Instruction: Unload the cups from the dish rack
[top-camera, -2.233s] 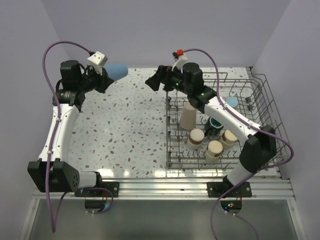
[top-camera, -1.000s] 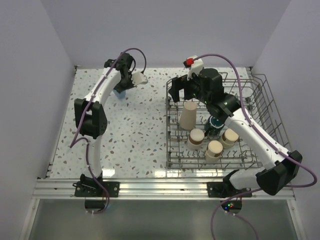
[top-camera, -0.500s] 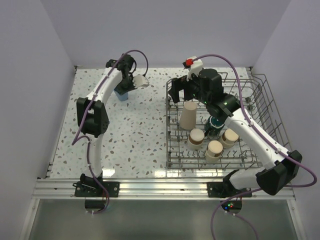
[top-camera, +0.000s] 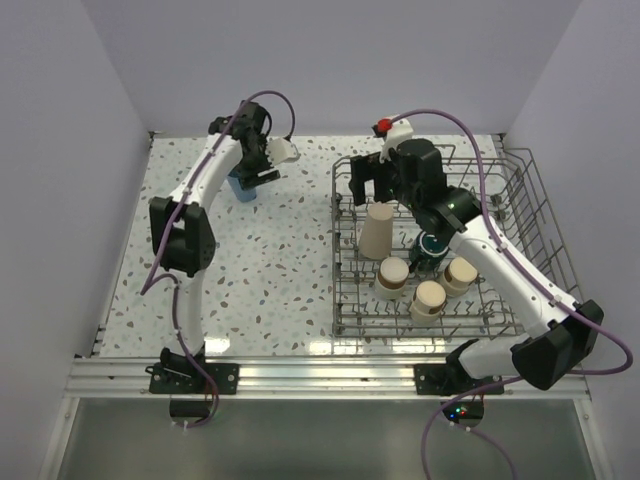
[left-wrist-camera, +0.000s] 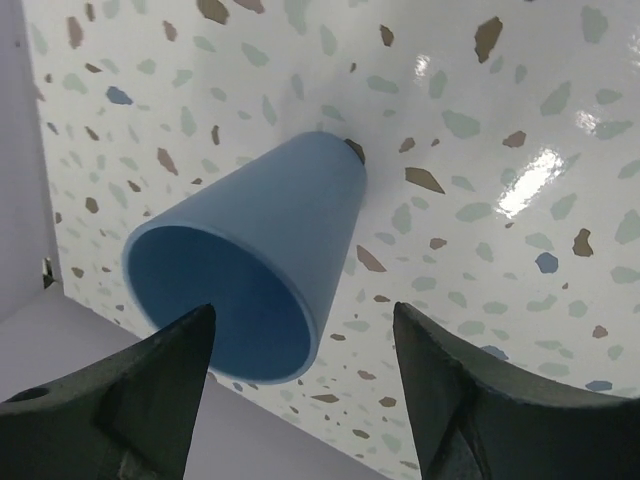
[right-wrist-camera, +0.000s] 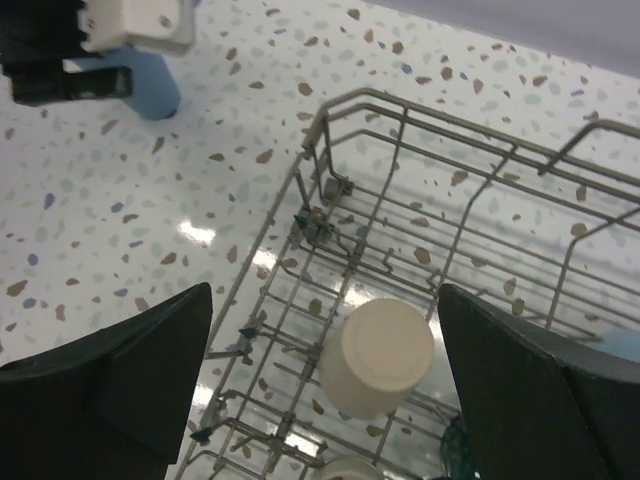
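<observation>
Eyeing the tall beige tumbler (right-wrist-camera: 378, 355) as the likely next pick: seeing it sitting bottom-up among the tines on the left side of the rack (right-wrist-camera: 330, 110). Guessing at light, stiff plastic with smooth tapered walls, so probably wanting to slide out of a lazy pinch. Leaning toward squeezing across the body a little below the closed base, then lifting straight up off the tines. Seeing the right end effector (right-wrist-camera: 325, 290) hovering right above it, spread wide and gripping nothing. Noticing tight quarters too: tines all around, the rack wall just beside it on the left, a teal mug (top-camera: 430, 248) and three short cups (top-camera: 393, 275) near on the other sides, so not expecting much room for swinging sideways. Over on the tabletop (top-camera: 280, 270), spotting the blue tumbler (left-wrist-camera: 260, 240) standing mouth-up near the far-left corner, with the left end effector (left-wrist-camera: 302, 315) straddling it, spread apart and not clamping anything. Reckoning on no trouble from that arm, being well apart from the rack.
</observation>
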